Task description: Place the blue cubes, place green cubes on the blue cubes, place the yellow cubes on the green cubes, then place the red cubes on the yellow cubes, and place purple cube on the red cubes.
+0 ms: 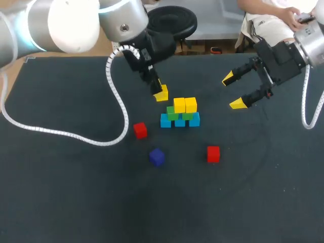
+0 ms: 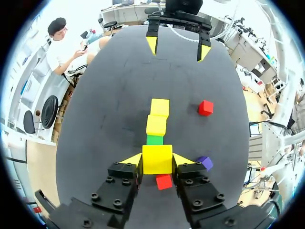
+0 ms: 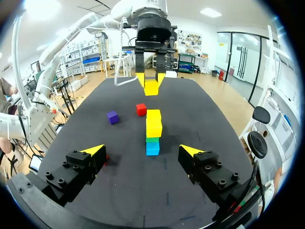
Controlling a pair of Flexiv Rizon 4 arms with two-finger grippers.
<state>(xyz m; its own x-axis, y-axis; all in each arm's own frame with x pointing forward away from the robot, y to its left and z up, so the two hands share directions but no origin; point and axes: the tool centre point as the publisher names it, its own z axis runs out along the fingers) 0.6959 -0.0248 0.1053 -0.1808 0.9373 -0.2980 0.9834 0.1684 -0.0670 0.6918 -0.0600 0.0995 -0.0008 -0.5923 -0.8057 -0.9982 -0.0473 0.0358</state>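
Dark tabletop (image 1: 61, 192) carries the blue-green-yellow cube stack (image 1: 180, 114); left gripper (image 1: 160, 91), clenched on a small yellow cube (image 2: 157, 159), hangs just beside it; right gripper (image 1: 232, 92) gapes, well apart.

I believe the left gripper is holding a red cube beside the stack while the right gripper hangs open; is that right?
Not quite: the left gripper holds a yellow cube, as the left wrist view shows; the right gripper is open.

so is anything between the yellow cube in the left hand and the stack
Nothing visible: the yellow cube in the left hand is beside the stack, gap clear; the red cubes and purple cube lie off to the side.
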